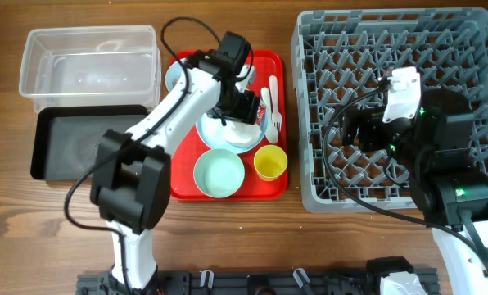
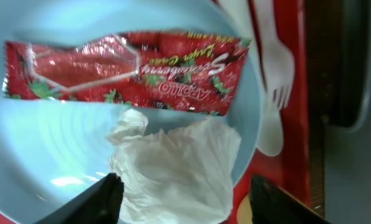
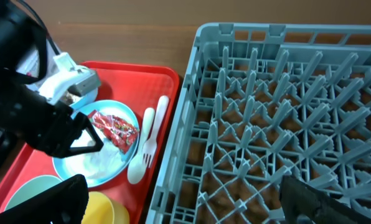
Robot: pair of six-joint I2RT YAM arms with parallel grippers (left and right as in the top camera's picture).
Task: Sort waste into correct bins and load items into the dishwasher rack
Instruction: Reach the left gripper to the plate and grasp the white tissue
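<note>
My left gripper [image 1: 237, 105] hovers over the pale blue plate [image 2: 42, 143] on the red serving tray, open, its fingers [image 2: 182, 199] on either side of the crumpled white tissue [image 2: 173, 165]. The red snack wrapper [image 2: 123, 71] lies on the plate beyond the tissue. The white fork [image 2: 279, 62] and spoon [image 2: 269, 134] lie beside the plate. The mint green bowl [image 1: 219, 173] and yellow cup [image 1: 270, 162] sit at the tray's front. My right gripper [image 3: 179, 199] is open and empty over the grey dishwasher rack [image 1: 473, 24]. The clear tub [image 1: 88, 65] and black tray [image 1: 84, 141] stand left.
The red serving tray [image 1: 278, 65] lies between the bins and the rack. A small pale blue bowl [image 1: 172, 75] peeks out behind the left arm at the tray's back left. Wooden table [image 1: 31, 221] surrounds everything.
</note>
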